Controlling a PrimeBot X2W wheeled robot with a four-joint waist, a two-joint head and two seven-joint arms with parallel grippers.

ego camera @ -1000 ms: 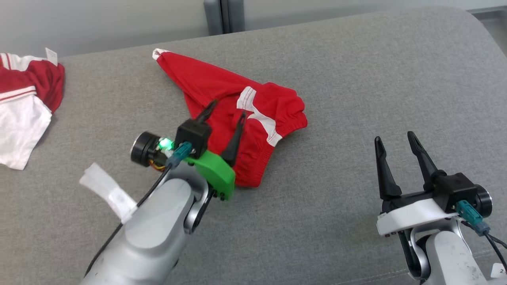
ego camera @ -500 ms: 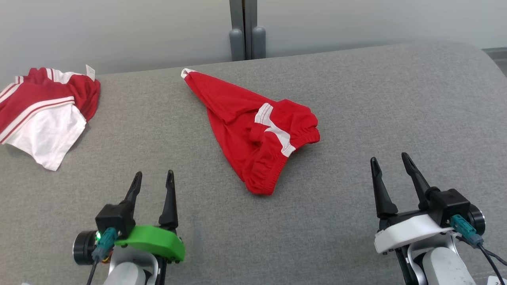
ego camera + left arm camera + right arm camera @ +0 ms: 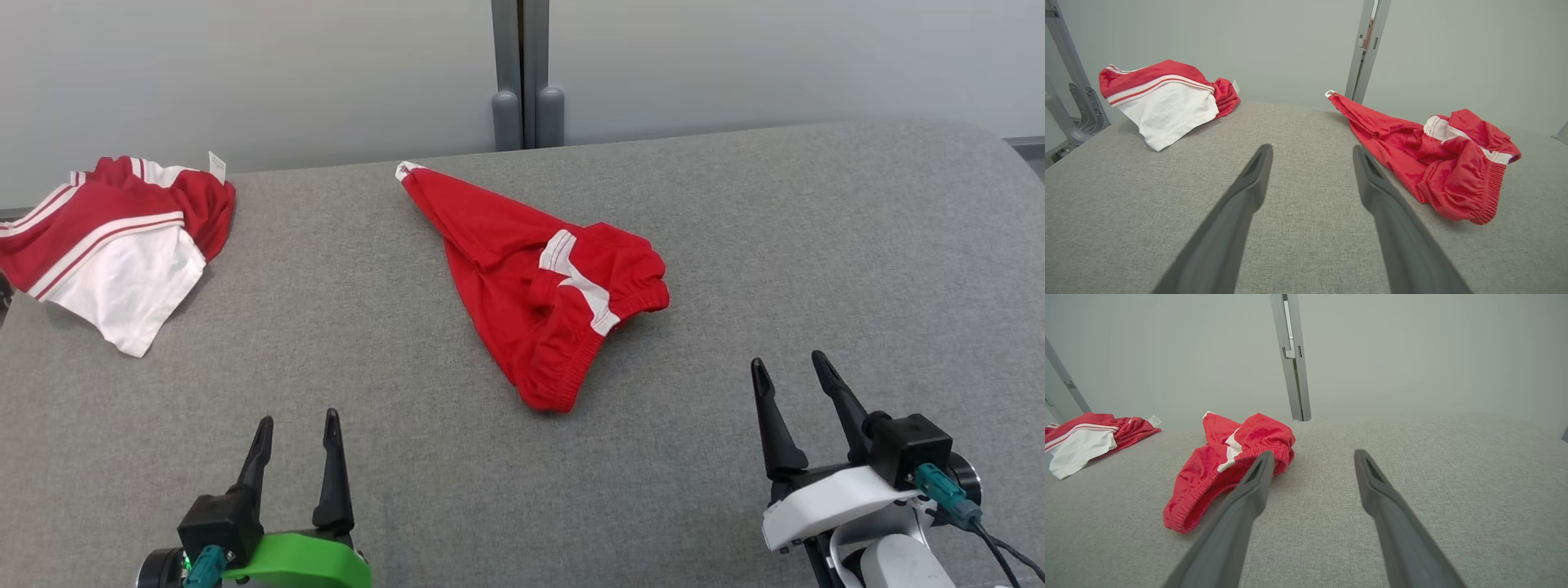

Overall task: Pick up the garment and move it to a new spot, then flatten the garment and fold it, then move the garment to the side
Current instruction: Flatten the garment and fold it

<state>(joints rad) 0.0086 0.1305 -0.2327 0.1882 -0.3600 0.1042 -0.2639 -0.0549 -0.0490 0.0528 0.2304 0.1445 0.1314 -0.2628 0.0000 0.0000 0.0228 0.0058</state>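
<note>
Stretching right across the head view is the broad grey fabric-covered bench (image 3: 816, 245), and behind it stands a plain pale grey wall (image 3: 245, 65).

Out in the middle of the bench lies the crumpled red garment (image 3: 522, 278), shiny cloth with white stripe trim and a gathered elastic waistband. It's bunched up, not flat. One narrow end points toward the back edge and the waistband end lies nearer the robot. Nothing is touching it.

Over at the back on the robot's left sits a second rumpled piece, a red-and-white garment (image 3: 122, 245) with thin stripes, well apart from the first.

Down at the near edge, the left gripper (image 3: 298, 418) on its green mount has both long dark fingers spread wide with nothing between them. The red garment lies ahead of it and off to its right. The right gripper (image 3: 788, 359) on its white mount is the same, fully parted and empty, with the garment ahead and to its left.

A slim grey metal post (image 3: 526, 73) rises behind the bench's far edge, just past the red garment's narrow end. Smallest of all, a little white tag (image 3: 216, 166) sticks up from the red-and-white garment's top edge.
</note>
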